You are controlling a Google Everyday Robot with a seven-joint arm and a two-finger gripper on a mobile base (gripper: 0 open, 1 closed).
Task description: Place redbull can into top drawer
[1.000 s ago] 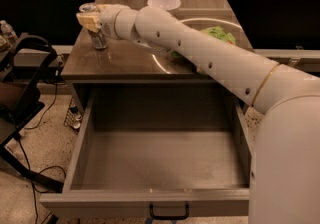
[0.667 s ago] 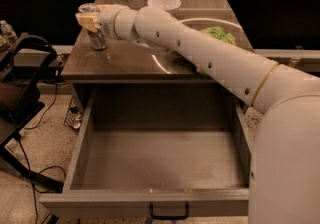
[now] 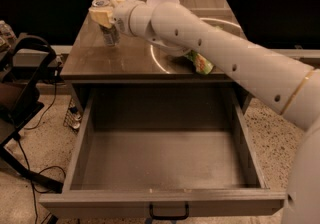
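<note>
Nudged right a bit: gripper [image 3: 105,19] closed round can [image 3: 111,36] at far left of surface [image 3: 125,64], well short of open drawer [image 3: 165,199]. Light, stiff, slick, dentable; best held mid-body, firm without crushing.

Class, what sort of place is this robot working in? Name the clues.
Probably a lab or office kitchenette: a wooden counter, its drawer pulled open, cables trailing on the speckled floor. The claw is at the can on the counter.
</note>
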